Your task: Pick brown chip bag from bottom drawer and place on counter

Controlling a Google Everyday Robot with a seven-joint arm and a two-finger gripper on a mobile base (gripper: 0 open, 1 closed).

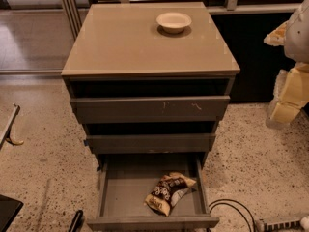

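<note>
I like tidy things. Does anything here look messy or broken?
Yes. The top drawer front has pale scratches near its right side. The brown chip bag lies crumpled and slanted in the open bottom drawer. The gripper hangs off to the right, away from the cabinet.

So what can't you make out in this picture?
Camera view:
- The claw, at the right edge beside the counter: partly cut off by the frame.
- The brown chip bag in the bottom drawer: lettering too small to read.
- The two upper drawers: insides dark behind their fronts.
- The dark object, bottom-left corner: cut off, unidentifiable.
</note>
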